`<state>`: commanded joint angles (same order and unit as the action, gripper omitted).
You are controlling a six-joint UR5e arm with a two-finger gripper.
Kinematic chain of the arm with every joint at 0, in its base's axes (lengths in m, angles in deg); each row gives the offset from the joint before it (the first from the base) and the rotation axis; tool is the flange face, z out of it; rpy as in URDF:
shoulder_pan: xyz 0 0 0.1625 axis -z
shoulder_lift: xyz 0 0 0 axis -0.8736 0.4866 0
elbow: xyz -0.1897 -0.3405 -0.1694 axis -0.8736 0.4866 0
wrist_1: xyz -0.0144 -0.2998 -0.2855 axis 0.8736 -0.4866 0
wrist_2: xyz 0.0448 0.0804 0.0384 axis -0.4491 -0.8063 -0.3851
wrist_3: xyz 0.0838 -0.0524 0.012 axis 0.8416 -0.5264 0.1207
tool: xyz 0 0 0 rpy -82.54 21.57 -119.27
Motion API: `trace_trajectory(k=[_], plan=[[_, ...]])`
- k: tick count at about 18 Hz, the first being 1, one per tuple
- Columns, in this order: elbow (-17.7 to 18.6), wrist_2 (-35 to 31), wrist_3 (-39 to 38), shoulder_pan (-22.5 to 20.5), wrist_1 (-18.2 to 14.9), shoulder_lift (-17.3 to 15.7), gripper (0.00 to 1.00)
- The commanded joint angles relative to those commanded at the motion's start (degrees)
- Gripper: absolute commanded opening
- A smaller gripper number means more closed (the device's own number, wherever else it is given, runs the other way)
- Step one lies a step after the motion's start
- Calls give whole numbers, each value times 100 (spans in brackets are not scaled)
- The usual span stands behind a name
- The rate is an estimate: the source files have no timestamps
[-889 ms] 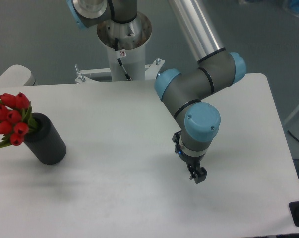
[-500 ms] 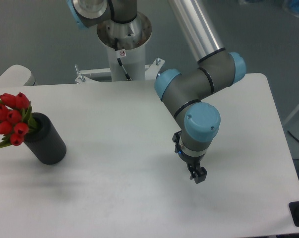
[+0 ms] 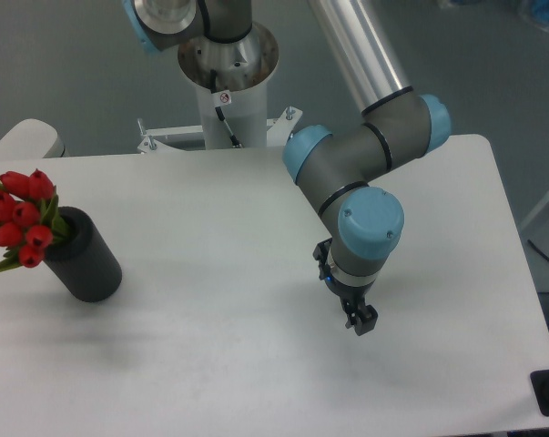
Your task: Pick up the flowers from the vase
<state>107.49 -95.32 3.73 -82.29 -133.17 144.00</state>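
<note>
Camera view: my gripper (image 3: 363,318), finger state unclear, hangs well apart from the flowers (image 3: 19,221) in the vase (image 3: 85,255) at far left; light, fragile, best pinched at the stems.

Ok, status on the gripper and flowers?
Gripper over bare table, holding nothing, jaws unclear. Flowers in vase, far left. Path between clear.

white table (image 3: 210,228) | grey floor (image 3: 65,73) behind | pale rounded object (image 3: 28,138) at table's left edge
</note>
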Motion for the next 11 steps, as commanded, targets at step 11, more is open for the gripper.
trace_trajectory(k=[11], plan=[[1194, 1897, -326, 53, 44, -966, 100]])
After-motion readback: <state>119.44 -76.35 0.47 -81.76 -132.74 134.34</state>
